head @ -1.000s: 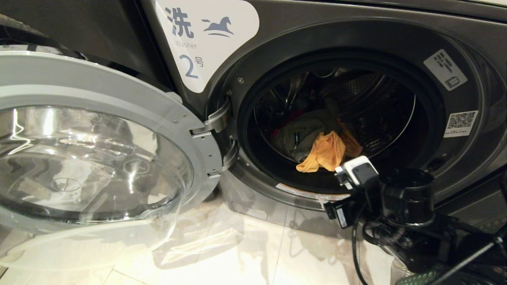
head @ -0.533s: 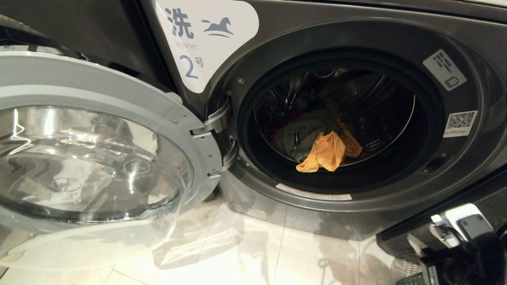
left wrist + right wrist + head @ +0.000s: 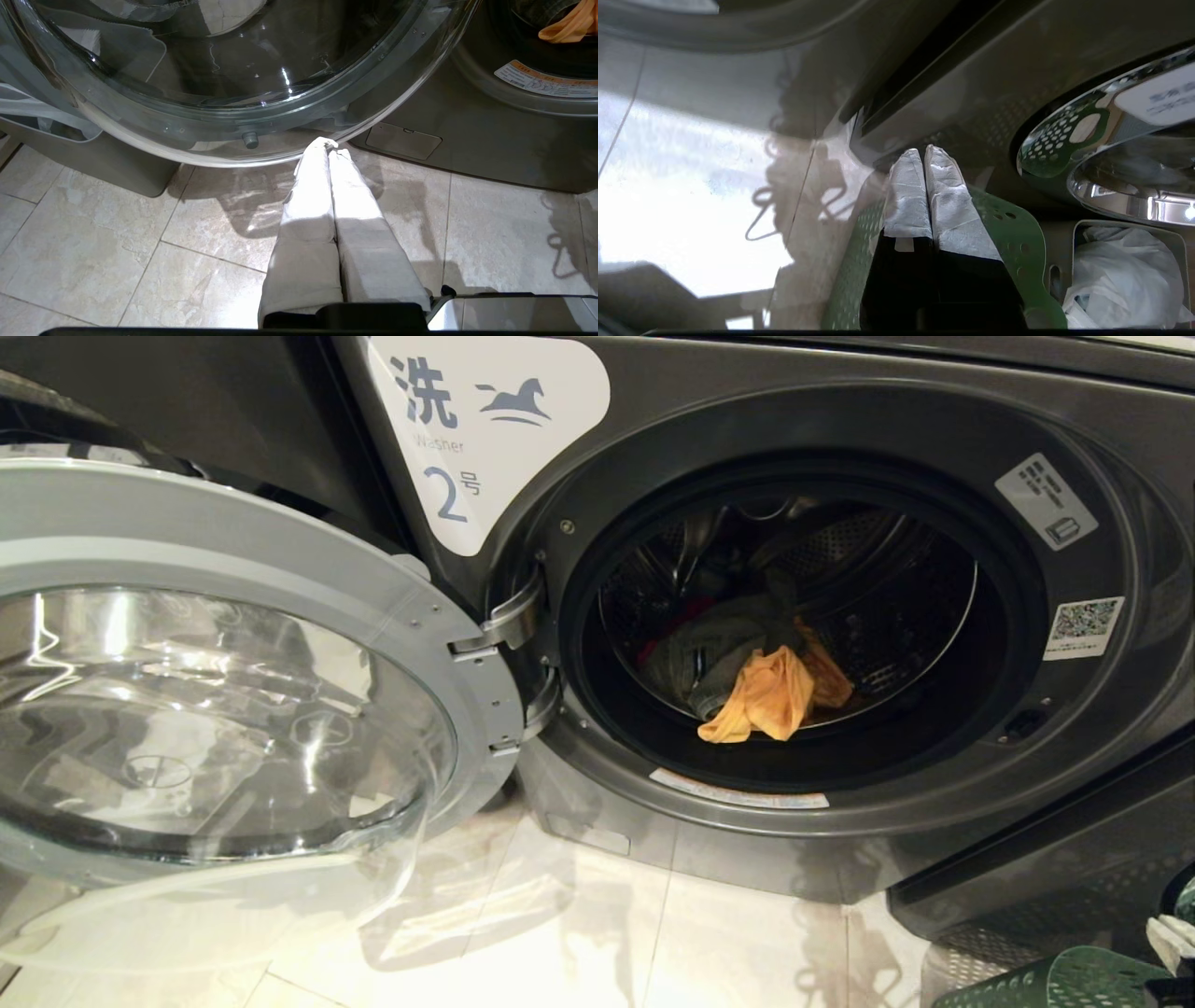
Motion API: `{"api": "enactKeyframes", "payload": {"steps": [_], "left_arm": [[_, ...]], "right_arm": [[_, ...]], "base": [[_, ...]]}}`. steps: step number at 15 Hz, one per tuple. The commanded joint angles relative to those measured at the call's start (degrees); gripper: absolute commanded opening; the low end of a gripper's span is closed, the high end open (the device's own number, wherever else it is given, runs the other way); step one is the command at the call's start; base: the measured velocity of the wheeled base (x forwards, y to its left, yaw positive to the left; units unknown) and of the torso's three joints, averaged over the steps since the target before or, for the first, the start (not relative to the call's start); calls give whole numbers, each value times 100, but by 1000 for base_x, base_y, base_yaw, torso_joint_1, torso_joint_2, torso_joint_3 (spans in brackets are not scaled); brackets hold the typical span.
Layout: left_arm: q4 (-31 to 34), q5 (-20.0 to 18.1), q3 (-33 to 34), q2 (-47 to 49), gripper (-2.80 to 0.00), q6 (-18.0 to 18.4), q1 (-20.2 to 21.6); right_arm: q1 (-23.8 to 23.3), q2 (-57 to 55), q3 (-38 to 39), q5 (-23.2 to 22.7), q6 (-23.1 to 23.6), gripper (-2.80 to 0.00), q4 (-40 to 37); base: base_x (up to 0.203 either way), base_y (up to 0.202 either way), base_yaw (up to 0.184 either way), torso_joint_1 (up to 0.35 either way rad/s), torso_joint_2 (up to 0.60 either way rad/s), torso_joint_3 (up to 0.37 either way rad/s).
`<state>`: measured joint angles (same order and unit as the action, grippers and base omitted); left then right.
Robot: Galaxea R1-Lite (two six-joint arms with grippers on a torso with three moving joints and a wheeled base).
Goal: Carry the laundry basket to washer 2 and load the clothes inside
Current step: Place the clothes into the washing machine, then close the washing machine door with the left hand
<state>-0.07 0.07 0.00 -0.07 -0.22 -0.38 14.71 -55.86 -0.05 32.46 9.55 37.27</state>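
The clothes (image 3: 747, 677) lie in a loose heap on the low front of the drum of washer 2 (image 3: 840, 616). The yellow-orange garment (image 3: 766, 700) is foremost, its long fold hanging down toward the drum's lip, with the grey-green one (image 3: 695, 658) behind and a sliver of red further in. The washer's mouth faces out over the tiled floor (image 3: 607, 933), its glass door (image 3: 215, 709) swung wide to the left of the opening. The laundry basket (image 3: 1055, 980) stands on the floor below and right of the washer's mouth; only part of its perforated green rim shows. The right gripper (image 3: 923, 154) hangs over that rim, fingers pressed together and holding nothing. The left gripper (image 3: 327, 147) sits low beneath the door's edge, likewise closed and empty.
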Motion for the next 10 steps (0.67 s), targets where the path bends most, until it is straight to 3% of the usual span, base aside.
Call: {"api": "enactKeyframes", "payload": {"steps": [1, 3, 6, 10], "left_arm": [[-1, 1, 0, 7, -280, -4, 0], [-1, 1, 0, 7, -280, -4, 3], [-1, 1, 0, 7, -280, -4, 3], [-1, 1, 0, 7, -280, -4, 3]], "right_arm": [[-65, 353, 8, -91, 2, -280, -501], [-234, 835, 10, -467, 1, -280, -1598], [-545, 1370, 13, -967, 51, -280, -2396], [-646, 1494, 3, -1183, 217, -280, -2328]], "base": [[0, 0, 0, 0, 0, 0], [0, 0, 0, 0, 0, 0], [0, 0, 0, 0, 0, 0], [0, 0, 0, 0, 0, 0]]}}
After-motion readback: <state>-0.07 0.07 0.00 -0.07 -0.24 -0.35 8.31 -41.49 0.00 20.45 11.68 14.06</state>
